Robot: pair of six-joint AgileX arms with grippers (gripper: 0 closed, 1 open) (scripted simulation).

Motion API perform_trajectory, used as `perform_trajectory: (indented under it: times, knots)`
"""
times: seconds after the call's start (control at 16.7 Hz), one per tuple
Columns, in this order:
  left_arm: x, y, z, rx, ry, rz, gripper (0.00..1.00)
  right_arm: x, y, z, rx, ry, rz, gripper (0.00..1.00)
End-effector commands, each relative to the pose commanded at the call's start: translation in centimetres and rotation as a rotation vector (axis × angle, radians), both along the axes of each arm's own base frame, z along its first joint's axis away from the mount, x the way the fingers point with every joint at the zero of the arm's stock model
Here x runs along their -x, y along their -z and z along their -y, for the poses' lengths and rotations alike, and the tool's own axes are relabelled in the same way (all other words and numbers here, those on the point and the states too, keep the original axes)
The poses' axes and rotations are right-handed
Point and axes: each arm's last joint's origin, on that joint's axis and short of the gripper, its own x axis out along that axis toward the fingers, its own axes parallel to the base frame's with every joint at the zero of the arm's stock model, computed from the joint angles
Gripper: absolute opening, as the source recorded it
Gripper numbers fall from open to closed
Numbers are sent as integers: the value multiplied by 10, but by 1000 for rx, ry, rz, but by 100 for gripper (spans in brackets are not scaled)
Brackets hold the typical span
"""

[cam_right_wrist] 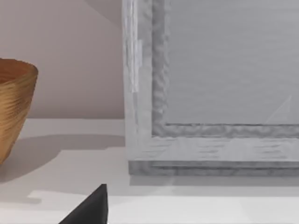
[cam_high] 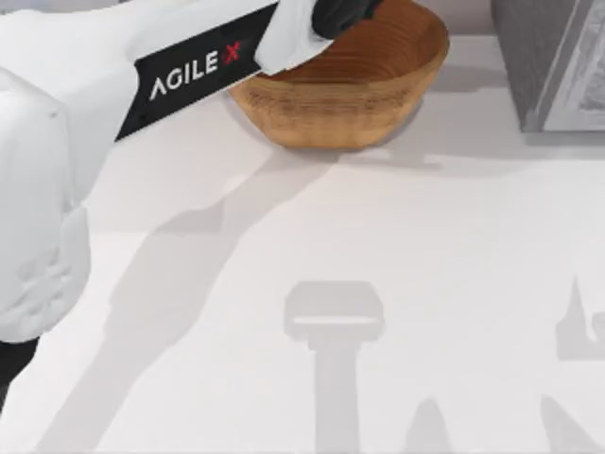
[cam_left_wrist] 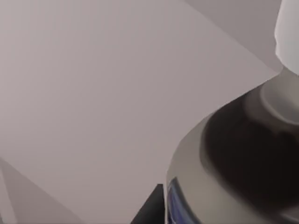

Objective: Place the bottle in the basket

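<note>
The left end effector [cam_high: 345, 14] is above the basket [cam_high: 378, 95], at 12 o'clock on the worktop [cam_high: 378, 265]. The bottle [cam_left_wrist: 243, 158] sits very close at the left wrist camera. The end effector grips it.

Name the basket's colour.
Tan-brown woven wicker basket, ringed ribbing inside; the top view shows it best.

Tan-brown ribbed basket [cam_high: 340, 95]; bottle [cam_left_wrist: 243, 154] grey with dark shoulder.
</note>
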Motion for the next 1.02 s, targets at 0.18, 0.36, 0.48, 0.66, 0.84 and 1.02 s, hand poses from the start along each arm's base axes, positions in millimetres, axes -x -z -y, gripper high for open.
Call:
perform_trajectory:
  times: [0.18, 0.36, 0.48, 0.66, 0.84, 1.02]
  knots:
    - [-8, 5, -2, 6, 1, 8, 0, 0, 0, 0, 0, 0, 0, 100]
    - [-8, 5, -2, 6, 1, 8, 8, 0, 0, 0, 0, 0, 0, 100]
    - [-8, 5, -2, 6, 1, 8, 23, 0, 0, 0, 0, 0, 0, 100]
    - [-8, 5, -2, 6, 1, 8, 45, 0, 0, 0, 0, 0, 0, 100]
    - [-8, 5, -2, 6, 1, 8, 68, 0, 0, 0, 0, 0, 0, 100]
    - [-8, 5, -2, 6, 1, 8, 90, 0, 0, 0, 0, 0, 0, 100]
